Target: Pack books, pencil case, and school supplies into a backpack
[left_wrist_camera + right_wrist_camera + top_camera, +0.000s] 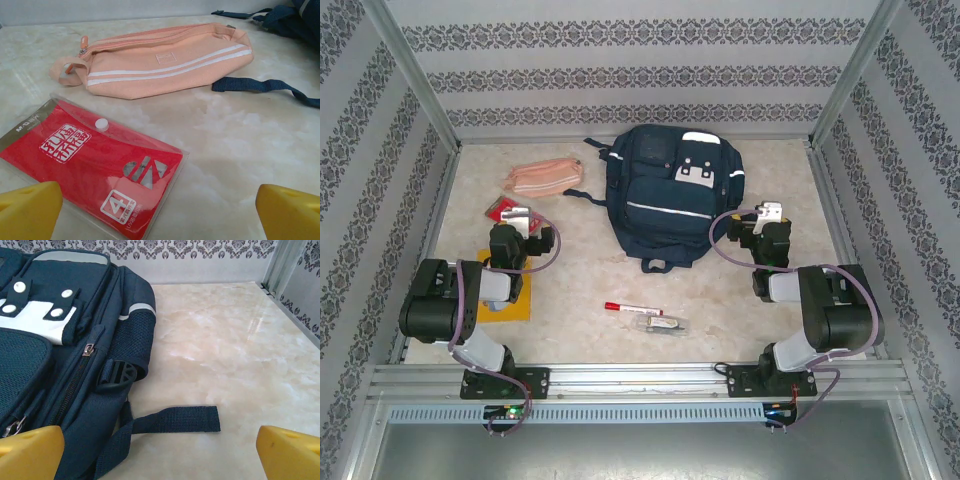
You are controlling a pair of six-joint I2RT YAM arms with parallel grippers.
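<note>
Your left gripper (160,214) stands wide apart and empty, just short of the red packet (95,165), left of the backpack (672,195). The pencil case (160,62) lies just beyond. Your right gripper (160,455), equally spread and empty, sits at the backpack's right side. The marker (632,309) lies before the backpack.

A lab test booth: aluminium frame (640,375), wallpapered panels (640,80), marble-look tabletop (580,275).

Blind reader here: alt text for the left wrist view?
A red flat packet in clear wrap lies on the table, a salmon-pink pencil case beyond it. The left gripper is open, its yellow fingertips at the bottom corners.
</note>
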